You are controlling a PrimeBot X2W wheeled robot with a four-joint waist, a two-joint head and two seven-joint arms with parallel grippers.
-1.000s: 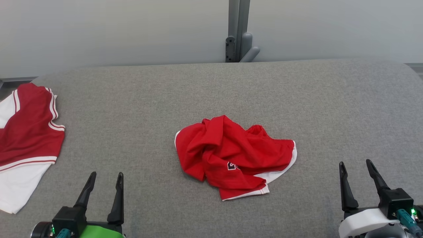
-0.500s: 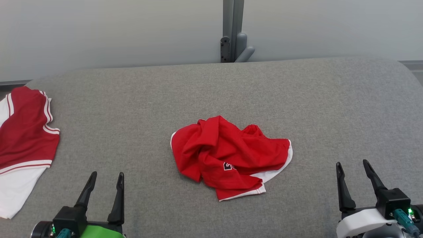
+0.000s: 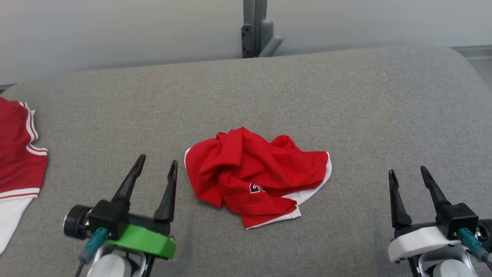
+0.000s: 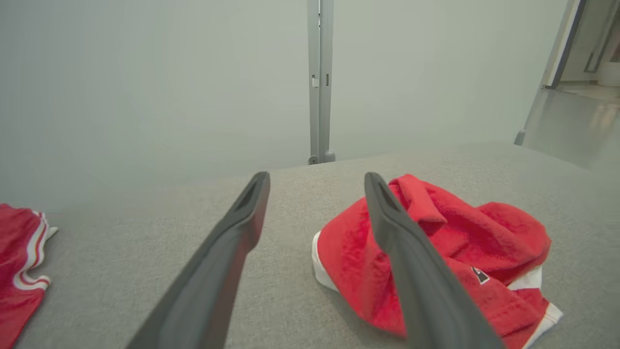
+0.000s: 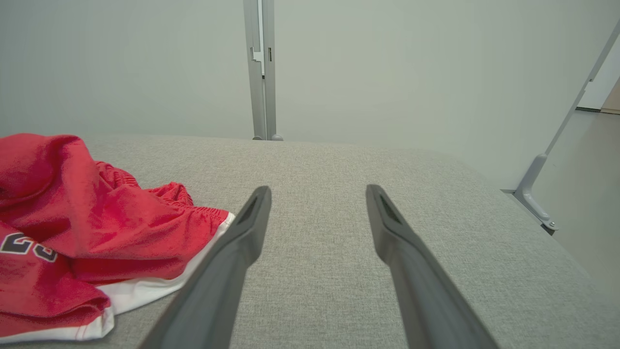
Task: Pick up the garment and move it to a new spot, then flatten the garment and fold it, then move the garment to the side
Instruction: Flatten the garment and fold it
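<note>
A crumpled red garment (image 3: 255, 175) with white trim and a dark printed number lies in a heap at the middle of the grey padded table (image 3: 346, 107). My left gripper (image 3: 157, 162) is open just left of the heap, its fingertips near the cloth's left edge and holding nothing. In the left wrist view the garment (image 4: 436, 252) sits partly behind the right finger of the left gripper (image 4: 317, 179). My right gripper (image 3: 407, 173) stands open well to the right of the garment, empty. The right wrist view has the garment (image 5: 87, 228) at the left of the right gripper (image 5: 317, 191).
A second red and white garment (image 3: 17, 154) lies at the table's left edge, seen also in the left wrist view (image 4: 19, 261). A grey post (image 3: 255, 29) stands behind the table against a pale wall. Bare grey surface lies right of the heap.
My left gripper has risen and moved forward and right, up to the garment's left edge. The camera has shifted, so the scene sits higher and further left. The right gripper has barely moved.
</note>
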